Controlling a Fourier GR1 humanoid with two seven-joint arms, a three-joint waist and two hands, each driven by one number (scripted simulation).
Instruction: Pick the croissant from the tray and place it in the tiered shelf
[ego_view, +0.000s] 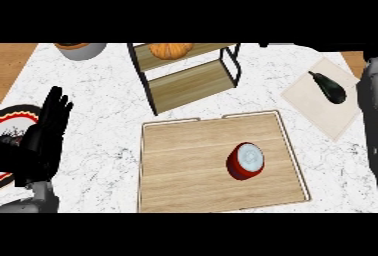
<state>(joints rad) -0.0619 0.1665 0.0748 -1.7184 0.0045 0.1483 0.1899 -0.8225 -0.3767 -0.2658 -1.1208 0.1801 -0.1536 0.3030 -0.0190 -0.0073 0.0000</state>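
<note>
The white marble tabletop (96, 110) carries a flat wooden tray (184, 170) at its front edge, holding only a red round piece (246, 161). The black-framed wooden tiered shelf (192, 85) stands at the back edge, with the golden-brown croissant (171, 50) on its upper tier. Placing looks done, and I'd say the next move is only to keep clear. The black left hand (48, 130) rests by the left edge, fingers straight and empty, well apart from the croissant.

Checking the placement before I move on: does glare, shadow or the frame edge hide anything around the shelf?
Head view: even light, no glare on the tiered shelf or the tray. Head view: the croissant on the top tier is cut off by the view's upper edge. Head view: the open left hand covers part of a plate at the left edge.
</note>
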